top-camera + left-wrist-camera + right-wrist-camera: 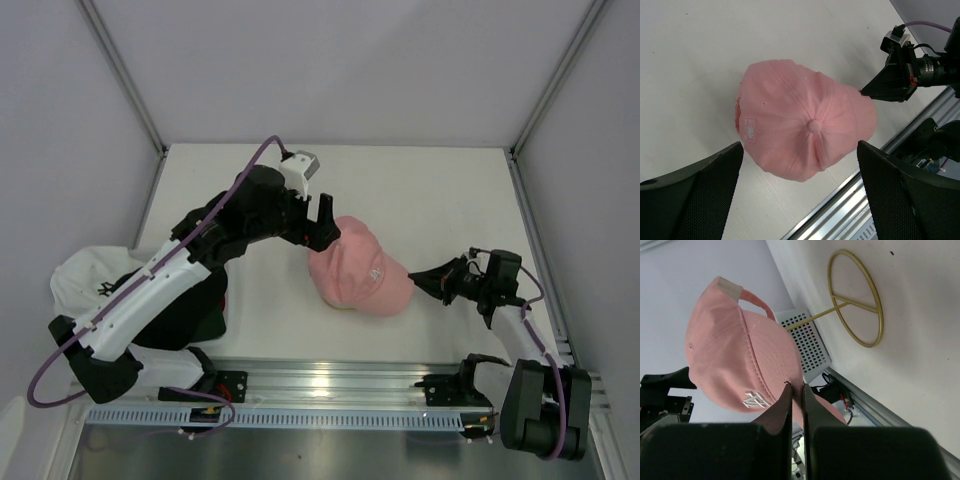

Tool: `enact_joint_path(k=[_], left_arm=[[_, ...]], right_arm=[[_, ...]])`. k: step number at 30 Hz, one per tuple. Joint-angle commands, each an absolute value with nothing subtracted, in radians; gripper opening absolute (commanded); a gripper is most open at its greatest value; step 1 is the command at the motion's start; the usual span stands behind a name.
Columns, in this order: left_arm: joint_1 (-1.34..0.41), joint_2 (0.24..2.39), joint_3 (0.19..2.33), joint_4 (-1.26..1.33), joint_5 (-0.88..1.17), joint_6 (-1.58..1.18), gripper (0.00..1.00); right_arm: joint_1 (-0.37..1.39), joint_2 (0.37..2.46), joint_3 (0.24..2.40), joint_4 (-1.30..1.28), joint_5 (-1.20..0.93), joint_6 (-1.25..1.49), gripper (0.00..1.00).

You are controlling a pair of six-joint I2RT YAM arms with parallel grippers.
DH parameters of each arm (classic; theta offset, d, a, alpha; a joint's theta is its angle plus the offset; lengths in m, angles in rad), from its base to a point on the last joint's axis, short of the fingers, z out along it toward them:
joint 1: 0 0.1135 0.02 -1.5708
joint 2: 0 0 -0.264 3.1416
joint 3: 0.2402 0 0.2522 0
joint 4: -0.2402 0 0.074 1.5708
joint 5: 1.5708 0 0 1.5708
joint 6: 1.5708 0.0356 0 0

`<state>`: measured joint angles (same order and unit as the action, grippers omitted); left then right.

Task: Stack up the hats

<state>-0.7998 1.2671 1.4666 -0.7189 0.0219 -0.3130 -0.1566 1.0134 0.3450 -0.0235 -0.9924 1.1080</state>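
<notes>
A: Where is the pink cap (352, 268)?
B: Mid-table (440, 190), crown up, brim (395, 290) pointing at the right arm. The right gripper (796, 390) has its jaws pressed together on the brim's edge.
A: Any writing on it?
B: A pale embroidered monogram (756, 399) on the front, too skewed to read. The whitish tab (749, 127) at the back shows no legible text.
A: And the left gripper (318, 225)?
B: Jaws spread wide, hovering over the crown.
A: Other caps?
B: A white cap (85, 275) with a small dark logo and a black cap (190, 310), both at the left, under the left arm. The right wrist view also shows a gold wire-ring stand (856, 300) and a white mesh basket (807, 342).
</notes>
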Motion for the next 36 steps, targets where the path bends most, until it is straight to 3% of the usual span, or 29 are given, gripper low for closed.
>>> enact_joint_path(k=[1, 15, 18, 21, 23, 25, 30, 34, 36], left_arm=[[-0.805, 1.23, 1.499, -0.719, -0.034, -0.304, 0.98], [-0.807, 1.21, 1.474, -0.727, -0.067, -0.296, 0.99], [-0.805, 1.204, 1.471, -0.726, -0.078, -0.295, 1.0], [-0.805, 1.197, 1.46, -0.732, -0.097, -0.296, 1.0], [-0.805, 1.195, 1.459, -0.748, -0.132, -0.328, 1.0], [-0.804, 1.204, 1.474, -0.814, -0.239, -0.383, 0.99], [-0.717, 1.18, 1.473, -0.989, -0.299, -0.718, 1.0], [-0.53, 1.005, 1.265, -0.853, -0.112, -0.735, 0.96], [-0.522, 0.968, 1.223, -0.778, -0.092, -0.694, 0.92]], right_arm=[[-0.169, 1.038, 0.376, -0.118, -0.951, 1.114, 0.0], [-0.176, 1.112, 0.43, -0.302, -0.927, 0.919, 0.04], [-0.172, 1.098, 0.538, -0.423, -0.876, 0.803, 0.21], [-0.172, 1.075, 0.674, -0.608, -0.777, 0.672, 0.63], [-0.173, 1.08, 0.739, -0.661, -0.752, 0.618, 0.76], [-0.178, 1.088, 0.822, -0.724, -0.724, 0.563, 0.99], [-0.192, 1.088, 0.968, -0.828, -0.6, 0.489, 1.0], [-0.195, 1.078, 1.098, -0.867, -0.58, 0.434, 1.0], [-0.195, 1.078, 1.153, -0.861, -0.603, 0.433, 1.0]])
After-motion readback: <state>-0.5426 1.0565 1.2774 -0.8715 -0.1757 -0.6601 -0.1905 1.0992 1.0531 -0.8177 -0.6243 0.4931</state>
